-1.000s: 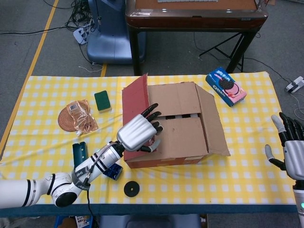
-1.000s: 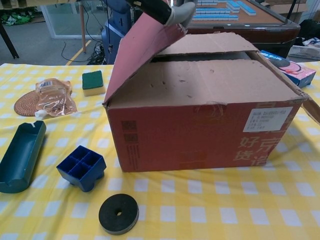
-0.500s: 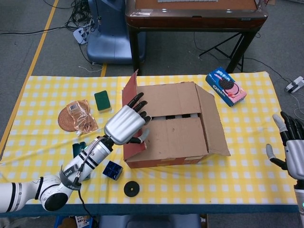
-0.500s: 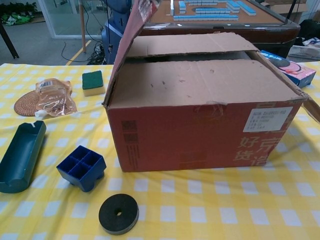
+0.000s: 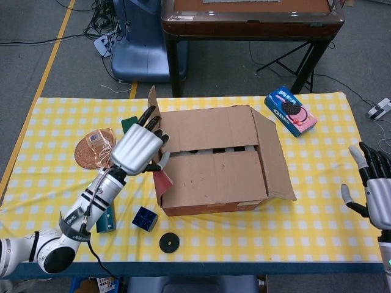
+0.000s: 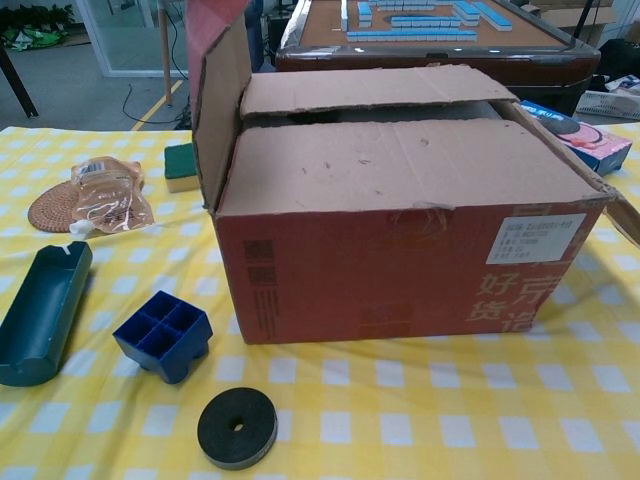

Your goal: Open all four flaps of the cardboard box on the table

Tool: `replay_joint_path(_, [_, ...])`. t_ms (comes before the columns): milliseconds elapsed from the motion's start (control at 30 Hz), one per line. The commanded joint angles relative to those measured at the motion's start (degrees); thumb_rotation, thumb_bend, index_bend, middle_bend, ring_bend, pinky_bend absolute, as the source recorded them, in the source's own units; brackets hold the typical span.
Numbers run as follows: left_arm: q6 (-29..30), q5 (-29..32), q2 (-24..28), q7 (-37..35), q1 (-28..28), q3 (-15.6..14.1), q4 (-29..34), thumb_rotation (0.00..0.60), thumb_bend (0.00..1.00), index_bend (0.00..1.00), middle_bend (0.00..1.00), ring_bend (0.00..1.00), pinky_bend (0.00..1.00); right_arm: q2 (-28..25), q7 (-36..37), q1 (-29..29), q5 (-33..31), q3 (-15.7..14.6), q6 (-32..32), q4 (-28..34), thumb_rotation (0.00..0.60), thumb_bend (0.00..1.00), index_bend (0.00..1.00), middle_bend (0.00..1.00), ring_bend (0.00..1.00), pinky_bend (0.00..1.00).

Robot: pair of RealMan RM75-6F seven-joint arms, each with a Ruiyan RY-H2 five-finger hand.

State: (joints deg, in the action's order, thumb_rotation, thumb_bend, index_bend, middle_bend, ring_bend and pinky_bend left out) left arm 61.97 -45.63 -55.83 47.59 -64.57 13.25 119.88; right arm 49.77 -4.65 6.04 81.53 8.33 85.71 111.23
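Two long flaps [image 5: 214,152] lie flat across the top of your cardboard box [image 5: 217,162], with a dark slit between them; what is inside cannot be seen. The box sits at the centre of the desk [image 5: 317,201], its long axis running left to right in the head view. Its left end flap [image 6: 218,95] stands nearly upright, and the right end flap [image 5: 274,155] slopes outward and down toward the frame's right.

Your left hand [image 5: 137,149] is at the box's left edge, back of the hand facing the camera, fingers [image 5: 149,119] extended up along the raised flap and pressing against it; whether it actually grips the flap you cannot tell. The arm reaches up from the lower left corner.

Your right hand [image 5: 374,189] hangs at the right edge of the frame, well apart from the box, fingers spread and holding nothing.

Left of the box in the chest view lie a teal tray [image 6: 40,310], a blue divided block [image 6: 163,335] and a black disc [image 6: 237,427].
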Motion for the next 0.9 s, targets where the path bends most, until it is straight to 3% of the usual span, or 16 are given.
replay_joint_path(33, [0.11,0.26,1.26,-0.63,0.64,-0.25,0.56,0.226,0.58,0.60,0.51,0.17,0.00,0.08,0.09,0.14,0.02,0.04,-0.16,-0.07,0.600,0.41,0.00,0.00,0.00,0.03])
replay_joint_path(533, [0.61,4.80,4.55,0.34,2.39,-2.87,1.19,0.224,0.58,0.58,0.51,0.17,0.00,-0.27,-0.07,1.11,0.26,-0.15,-1.92,0.10,0.600,0.41,0.00,0.00,0.00,0.03])
replay_joint_path(900, [3.91,2.62,3.18,-10.77,10.24,-4.37,-3.62,0.225,0.57,0.52,0.48,0.18,0.00,-2.24,-0.99,4.11,1.48,-0.28,-6.80,1.48,0.600,0.41,0.00,0.00,0.00,0.03])
